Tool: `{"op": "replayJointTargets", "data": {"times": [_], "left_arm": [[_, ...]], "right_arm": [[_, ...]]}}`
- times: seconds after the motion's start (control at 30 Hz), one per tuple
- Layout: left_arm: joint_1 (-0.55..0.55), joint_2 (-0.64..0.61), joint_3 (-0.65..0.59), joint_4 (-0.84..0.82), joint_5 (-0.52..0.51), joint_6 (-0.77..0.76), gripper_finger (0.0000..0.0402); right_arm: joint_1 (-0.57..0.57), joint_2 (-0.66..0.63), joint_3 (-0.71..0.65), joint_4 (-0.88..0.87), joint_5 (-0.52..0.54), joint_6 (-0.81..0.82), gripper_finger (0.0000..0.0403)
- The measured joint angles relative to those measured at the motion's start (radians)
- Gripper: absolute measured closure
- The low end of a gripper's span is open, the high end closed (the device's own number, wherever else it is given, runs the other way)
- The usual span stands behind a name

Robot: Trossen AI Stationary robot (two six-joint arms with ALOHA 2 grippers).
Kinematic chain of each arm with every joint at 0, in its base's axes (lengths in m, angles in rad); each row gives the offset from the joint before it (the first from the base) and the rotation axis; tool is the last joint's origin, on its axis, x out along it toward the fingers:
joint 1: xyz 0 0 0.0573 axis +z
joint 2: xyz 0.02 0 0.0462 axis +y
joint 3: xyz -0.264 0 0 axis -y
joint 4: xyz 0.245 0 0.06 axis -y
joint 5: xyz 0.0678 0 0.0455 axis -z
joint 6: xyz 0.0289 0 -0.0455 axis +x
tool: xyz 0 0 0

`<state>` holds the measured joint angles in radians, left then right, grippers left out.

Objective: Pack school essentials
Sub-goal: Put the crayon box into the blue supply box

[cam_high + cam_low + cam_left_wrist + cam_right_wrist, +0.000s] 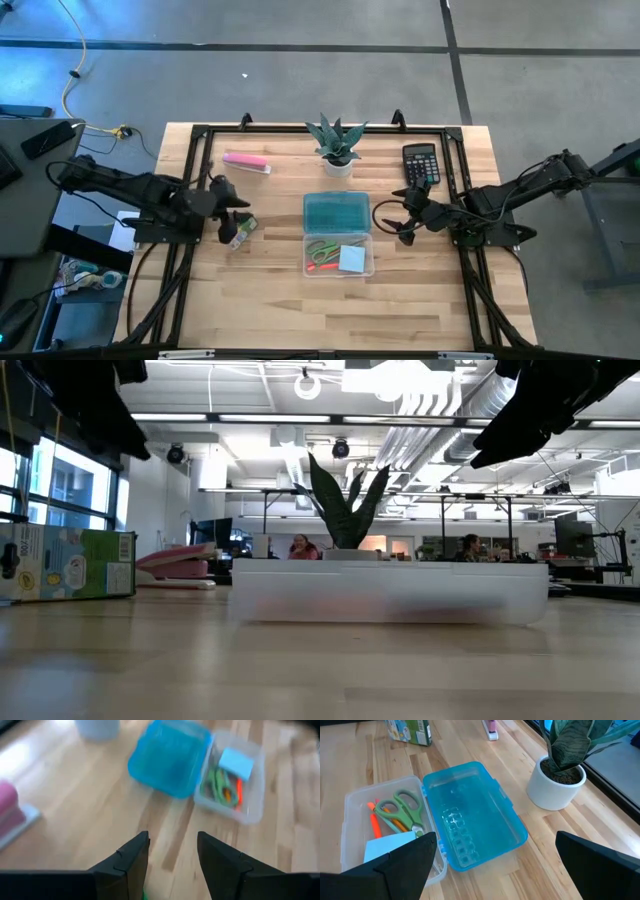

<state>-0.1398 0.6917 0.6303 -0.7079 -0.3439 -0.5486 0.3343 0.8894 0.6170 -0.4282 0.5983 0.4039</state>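
A clear pencil case tray [338,256] lies mid-table with its blue lid [337,212] swung open flat toward the far edge. In the tray lie green-handled scissors [402,810], a red-orange pen [374,822] and a light-blue sticky pad [385,847]. A small green-and-white carton [240,230] rests on the table left of the case. My left gripper [232,212] hangs part open well above the carton, touching nothing. My right gripper [405,222] hovers open wide to the right of the case, fingers [405,865] pointing at it.
A potted plant [335,150] stands behind the lid. The black calculator [421,163] lies far right and the flat pink bar [246,162] far left. Bare wood stretches along the near edge in front of the tray. People sit in the room beyond.
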Motion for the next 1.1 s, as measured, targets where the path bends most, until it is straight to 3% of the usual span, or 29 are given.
{"op": "replayJointTargets", "data": {"times": [0.33,0.63,1.1], "left_arm": [[-0.049,0.184,0.034,-0.139,0.050,-0.184,0.0245],[-0.051,0.250,0.034,-0.181,0.087,-0.429,0.0245],[-0.051,0.320,0.034,-0.242,0.065,-0.501,0.0245]], "right_arm": [[0.000,0.000,0.000,0.000,0.000,-0.001,0.0003],[0.000,0.000,0.000,0.000,0.000,-0.011,0.0003],[0.000,0.000,0.000,0.000,0.000,0.018,0.0003]]}}
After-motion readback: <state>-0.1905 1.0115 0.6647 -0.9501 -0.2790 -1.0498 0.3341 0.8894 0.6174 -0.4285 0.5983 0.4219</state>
